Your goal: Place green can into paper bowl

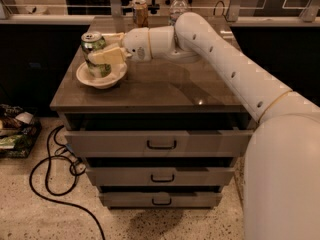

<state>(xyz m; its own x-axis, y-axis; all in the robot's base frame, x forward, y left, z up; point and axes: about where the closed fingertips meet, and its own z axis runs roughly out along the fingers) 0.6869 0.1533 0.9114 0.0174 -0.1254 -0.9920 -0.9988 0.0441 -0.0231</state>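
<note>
Standing inside the shallow round off-white paper bowl [102, 83]: one shiny green metal drink can [92, 45], silver top and pull tab uppermost, upright or nearly so. Its base shows above the bowl's near rim, but contact with the bowl's floor cannot be judged. One cream two-finger gripper [100, 49] is clenched on the can, with one finger [107, 56] crossing its front and the other behind it. The white jointed robot arm [220, 59] reaches in from the right, its lower body cut off by the frame's right and bottom edges. The bowl sits toward the left side of the brown top of the grey drawer cabinet [165, 86], near the left edge and a little back from the front edge. Bare surface lies to the right of the bowl and along the front, partly overhung by the arm. At the back edge stand one orange-brown can [140, 12] and one clear plastic water bottle [177, 5], near each other and well apart from the bowl; the arm hides the bottle's lower part. There are three drawers, each with one dark handle. The top drawer [157, 143] is pulled slightly out, and the middle drawer [162, 176] and bottom drawer [161, 200] sit further in. On the speckled floor [60, 219] one black cable [47, 171] lies looped at the left. A pile of mixed clutter [15, 131] is cut off by the left edge, its contents hard to make out.
</note>
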